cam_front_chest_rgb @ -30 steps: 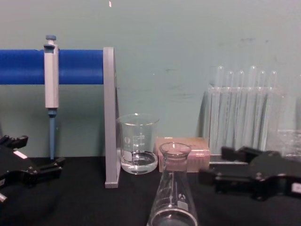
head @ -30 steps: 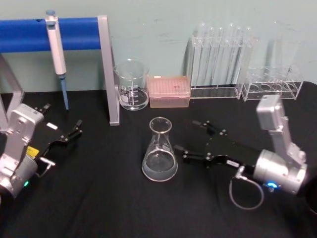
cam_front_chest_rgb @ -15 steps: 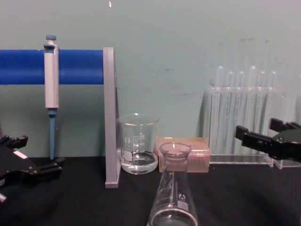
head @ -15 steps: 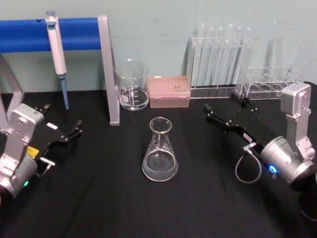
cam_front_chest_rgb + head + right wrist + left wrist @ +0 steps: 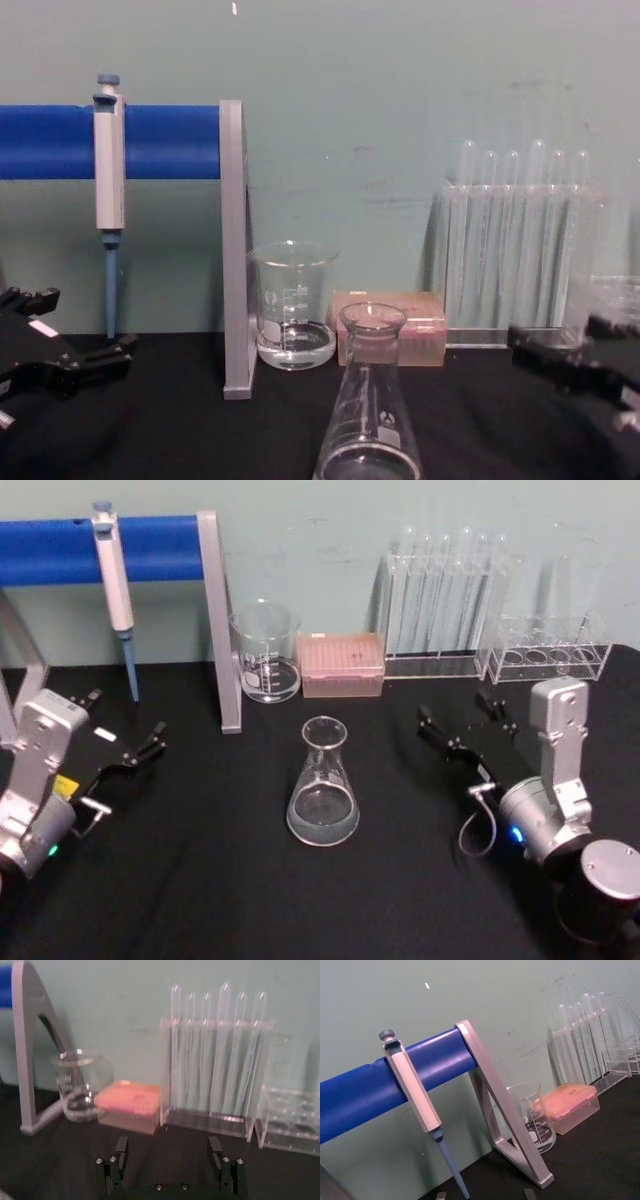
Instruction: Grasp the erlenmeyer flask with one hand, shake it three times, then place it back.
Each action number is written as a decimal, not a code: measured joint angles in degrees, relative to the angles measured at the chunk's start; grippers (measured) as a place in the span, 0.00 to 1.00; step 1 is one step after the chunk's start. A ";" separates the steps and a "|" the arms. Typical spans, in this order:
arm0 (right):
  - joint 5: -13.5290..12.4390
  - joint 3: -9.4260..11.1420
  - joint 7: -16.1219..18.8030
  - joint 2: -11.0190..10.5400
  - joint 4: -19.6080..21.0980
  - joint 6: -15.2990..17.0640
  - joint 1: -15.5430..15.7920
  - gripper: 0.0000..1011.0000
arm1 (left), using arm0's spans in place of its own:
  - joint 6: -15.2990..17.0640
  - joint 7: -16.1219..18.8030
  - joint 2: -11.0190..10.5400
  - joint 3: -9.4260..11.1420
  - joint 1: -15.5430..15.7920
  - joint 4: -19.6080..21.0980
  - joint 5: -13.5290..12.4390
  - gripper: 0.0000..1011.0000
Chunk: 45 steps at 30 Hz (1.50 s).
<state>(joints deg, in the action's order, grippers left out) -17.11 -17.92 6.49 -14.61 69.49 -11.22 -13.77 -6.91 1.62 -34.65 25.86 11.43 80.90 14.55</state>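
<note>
The erlenmeyer flask (image 5: 323, 785) stands upright on the black table near the middle, clear glass with a little liquid in its wide base; in the chest view the flask (image 5: 368, 400) rises at the front centre. My right gripper (image 5: 455, 708) hovers to the flask's right, well apart from it, open, pointing toward the back racks. In the right wrist view its gripper (image 5: 168, 1149) holds nothing between the two black fingers (image 5: 121, 1148). My left gripper (image 5: 125, 715) rests open at the table's left side, also low at the left as a gripper (image 5: 80, 325) in the chest view.
Behind the flask stand a glass beaker (image 5: 266, 652) and a pink tip box (image 5: 342, 664). A rack of tall test tubes (image 5: 440, 600) and a low clear rack (image 5: 548, 650) line the back right. A pipette (image 5: 115, 575) hangs on the blue stand with a grey leg (image 5: 222, 630).
My right gripper, open beside the flask a second ago, has drawn back to the right and away from it. The flask and the left arm have stayed put.
</note>
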 joint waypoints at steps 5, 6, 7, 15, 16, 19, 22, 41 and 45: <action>1.17 -0.40 0.55 0.27 -1.65 1.11 -0.08 0.99 | 0.00 0.00 0.00 0.00 0.00 0.00 0.00 0.99; 1.32 -0.44 0.66 0.30 -1.84 1.25 -0.08 0.99 | 0.00 0.00 0.00 0.00 0.00 0.00 0.00 0.99; 1.50 -0.46 0.81 0.32 -2.02 1.40 -0.08 0.99 | 0.00 0.00 0.00 0.00 0.00 0.00 0.00 0.99; 2.45 -0.65 1.54 0.29 -2.53 2.02 -0.13 0.99 | 0.00 0.00 0.00 0.00 0.00 0.00 0.00 0.99; 2.44 -0.65 1.53 0.29 -2.53 2.01 -0.13 0.99 | 0.00 0.00 0.00 0.00 0.00 0.00 0.00 0.99; 2.39 -0.64 1.49 0.31 -2.50 1.99 -0.15 0.99 | 0.00 0.00 0.00 0.00 0.00 0.00 0.00 0.99; 2.35 -0.63 1.46 0.32 -2.49 1.97 -0.15 0.99 | 0.00 0.00 0.00 0.00 0.00 0.00 0.00 0.99; 2.13 -0.59 1.32 0.36 -2.39 1.88 -0.15 0.99 | 0.00 0.00 0.00 0.00 0.00 0.00 0.00 0.99; 2.10 -0.59 1.30 0.36 -2.39 1.86 -0.15 0.99 | 0.00 0.00 0.00 0.00 0.00 0.00 0.00 0.99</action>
<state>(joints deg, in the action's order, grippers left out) -15.01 -18.51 7.79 -14.25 67.10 -9.36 -13.92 -6.91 1.62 -34.65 25.86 11.43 80.90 14.55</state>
